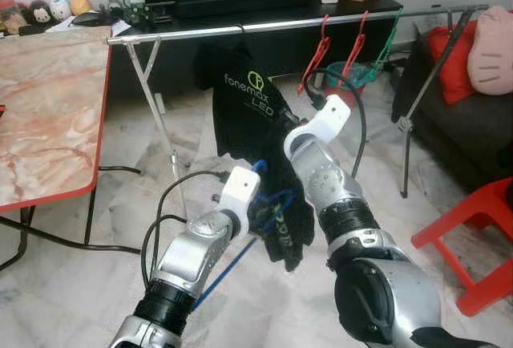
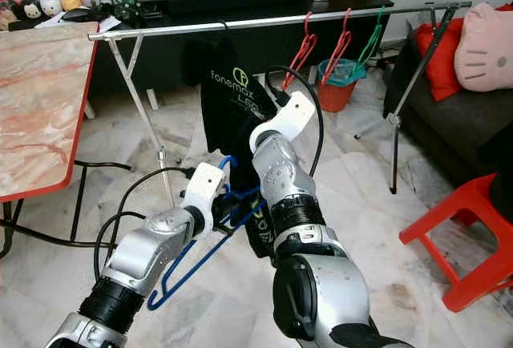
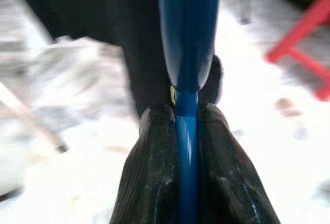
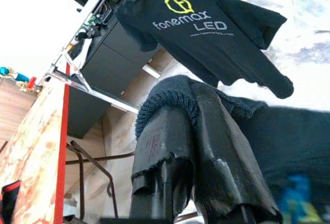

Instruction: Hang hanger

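- A marble-patterned counter (image 1: pixel 48 115) with a red edge is seen at the robot's left, beside the drying rack.
- A dark TV cabinet (image 1: pixel 264 39) is set against the far wall behind the rack, with small toys and clutter on its top.
- A dark sofa (image 1: pixel 473 131) with a red cushion and a pink plush pillow is placed at the right; a red plastic stool (image 1: pixel 473 240) is stood on the marble floor (image 1: pixel 72 292) in front of it.
- A metal drying rack (image 1: pixel 240 29) is stretched across the scene, its horizontal rail carried on slanted legs.
- A black T-shirt (image 1: pixel 244 107) printed "fonemax LED" is hung from the rail on a hanger, between the two arms and the cabinet.
- Empty red hangers (image 1: pixel 321 51) and a green hanger (image 1: pixel 385 43) are hooked on the rail further to the right.
- A second dark garment (image 2: pixel 260 228) is draped low between the two arms, below the hung T-shirt; in the right wrist view its ribbed edge is seen pinched by the right hand (image 4: pixel 193 131), whose fingers are closed on the cloth.
- A blue hanger (image 2: pixel 200 256) is held well below the rail, partly in front of the dark garment, with one arm slanting down toward the floor.
- The left hand (image 3: pixel 186 131) is clamped on the blue hanger's thin wire, with both black fingers (image 3: pixel 154 167) pressed against it.
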`<state>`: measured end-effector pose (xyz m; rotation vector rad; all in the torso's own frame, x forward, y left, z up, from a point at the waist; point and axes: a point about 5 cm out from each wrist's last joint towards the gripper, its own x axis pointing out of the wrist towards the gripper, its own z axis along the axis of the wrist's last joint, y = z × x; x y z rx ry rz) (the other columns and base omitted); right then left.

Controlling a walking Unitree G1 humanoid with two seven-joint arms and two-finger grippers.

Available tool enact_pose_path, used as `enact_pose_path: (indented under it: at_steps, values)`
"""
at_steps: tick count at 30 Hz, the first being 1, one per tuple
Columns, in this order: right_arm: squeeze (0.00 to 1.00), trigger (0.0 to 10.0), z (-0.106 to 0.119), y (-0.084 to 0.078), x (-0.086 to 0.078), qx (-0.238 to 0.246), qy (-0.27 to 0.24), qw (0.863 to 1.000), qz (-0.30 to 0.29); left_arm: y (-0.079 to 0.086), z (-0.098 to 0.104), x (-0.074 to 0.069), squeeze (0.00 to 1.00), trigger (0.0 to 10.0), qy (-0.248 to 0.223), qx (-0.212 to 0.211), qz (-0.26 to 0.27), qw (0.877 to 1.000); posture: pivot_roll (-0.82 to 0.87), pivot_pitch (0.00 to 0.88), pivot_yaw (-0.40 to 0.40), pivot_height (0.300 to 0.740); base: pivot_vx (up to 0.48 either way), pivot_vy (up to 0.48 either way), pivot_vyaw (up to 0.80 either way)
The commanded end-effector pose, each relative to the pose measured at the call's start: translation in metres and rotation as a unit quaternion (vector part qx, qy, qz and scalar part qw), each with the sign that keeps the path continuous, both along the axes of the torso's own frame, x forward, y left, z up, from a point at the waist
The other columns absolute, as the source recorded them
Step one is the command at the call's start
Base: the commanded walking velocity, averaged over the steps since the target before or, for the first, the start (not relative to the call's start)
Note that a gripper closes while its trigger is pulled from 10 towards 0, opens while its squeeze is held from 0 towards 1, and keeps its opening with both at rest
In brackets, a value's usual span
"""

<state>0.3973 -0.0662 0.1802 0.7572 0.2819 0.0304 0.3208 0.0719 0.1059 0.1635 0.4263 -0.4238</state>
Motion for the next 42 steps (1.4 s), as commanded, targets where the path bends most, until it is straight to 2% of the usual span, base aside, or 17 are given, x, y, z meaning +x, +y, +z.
enact_pose_path:
  at_steps: [1, 3, 5, 9, 12, 21, 24, 27, 33, 35, 37, 39, 41, 42]
  values:
    - [0.00, 10.0, 0.020, 0.002, 0.003, 0.000, -0.031, 1.000, 0.001, 0.006, 0.003, 0.005, 0.00, 10.0, -0.009, 0.016, 0.026, 1.000, 0.01, 0.000, -0.018, 0.740, 0.000, 0.000, 0.00]
    - [0.00, 10.0, 0.020, 0.002, 0.003, 0.000, -0.031, 1.000, 0.000, 0.011, 0.001, 0.006, 0.00, 10.0, -0.011, 0.028, 0.040, 0.999, 0.01, 0.000, -0.018, 0.740, 0.000, 0.000, 0.00]
    - [0.00, 10.0, 0.018, 0.000, 0.002, -0.001, -0.029, 1.000, -0.001, 0.024, -0.002, 0.009, 0.00, 10.0, -0.018, 0.034, 0.078, 0.996, 0.01, 0.000, -0.018, 0.740, 0.000, 0.000, 0.00]
    - [0.00, 10.0, 0.017, -0.001, 0.001, -0.003, -0.028, 1.000, -0.001, 0.031, -0.001, 0.010, 0.00, 10.0, -0.033, 0.035, 0.097, 0.994, 0.01, 0.000, -0.019, 0.740, 0.000, 0.000, 0.00]
    - [0.00, 10.0, 0.010, -0.006, -0.001, -0.023, -0.022, 0.999, -0.002, 0.038, 0.002, 0.014, 0.00, 10.0, -0.054, 0.038, 0.115, 0.991, 0.01, 0.000, -0.022, 0.740, 0.000, 0.000, 0.00]
    - [0.00, 10.0, -0.008, -0.026, -0.008, -0.071, -0.007, 0.997, -0.006, 0.043, 0.002, 0.016, 0.00, 10.0, -0.063, 0.041, 0.130, 0.989, 0.01, 0.000, -0.021, 0.740, 0.000, 0.000, 0.00]
    - [0.00, 10.0, -0.013, -0.036, -0.012, -0.125, -0.012, 0.992, 0.010, 0.046, 0.003, 0.017, 0.00, 10.0, -0.071, 0.042, 0.137, 0.987, 0.00, 0.000, -0.020, 0.740, 0.000, 0.000, 0.00]
    - [0.00, 10.0, -0.020, -0.044, -0.016, -0.150, -0.004, 0.989, 0.012, 0.047, 0.002, 0.018, 0.00, 10.0, -0.073, 0.044, 0.138, 0.987, 0.00, 0.000, -0.018, 0.740, 0.000, 0.000, 0.00]
    - [0.00, 10.0, -0.028, -0.053, -0.024, -0.153, 0.009, 0.988, 0.008, 0.044, 0.003, 0.017, 0.00, 10.0, -0.074, 0.035, 0.130, 0.988, -0.01, 0.000, -0.013, 0.740, 0.000, 0.000, 0.00]
    - [0.00, 10.0, -0.029, -0.053, -0.025, -0.154, 0.011, 0.988, 0.008, 0.043, 0.004, 0.017, 0.00, 10.0, -0.076, 0.029, 0.119, 0.989, -0.01, 0.000, -0.012, 0.740, 0.000, 0.000, 0.00]
    - [0.00, 10.0, -0.031, -0.053, -0.026, -0.155, 0.014, 0.988, 0.009, 0.039, 0.005, 0.013, 0.00, 10.0, -0.076, 0.017, 0.074, 0.994, -0.01, 0.000, -0.012, 0.740, 0.000, 0.000, 0.00]
    - [0.00, 10.0, -0.032, -0.053, -0.027, -0.155, 0.015, 0.988, 0.010, 0.031, 0.007, 0.004, 0.00, 10.0, -0.063, -0.029, 0.004, 0.998, 0.00, 0.000, -0.012, 0.740, 0.000, 0.000, 0.00]
    - [0.00, 10.0, -0.033, -0.052, -0.027, -0.153, 0.018, 0.988, 0.009, 0.032, 0.008, -0.009, 0.00, 10.0, -0.043, -0.075, -0.065, 0.994, 0.00, 0.000, -0.012, 0.740, 0.000, 0.000, 0.00]
    - [0.00, 10.0, -0.033, -0.052, -0.027, -0.153, 0.018, 0.988, 0.008, 0.034, 0.009, -0.011, 0.00, 10.0, -0.040, -0.078, -0.073, 0.993, 0.00, 0.000, -0.012, 0.740, 0.000, 0.000, 0.00]
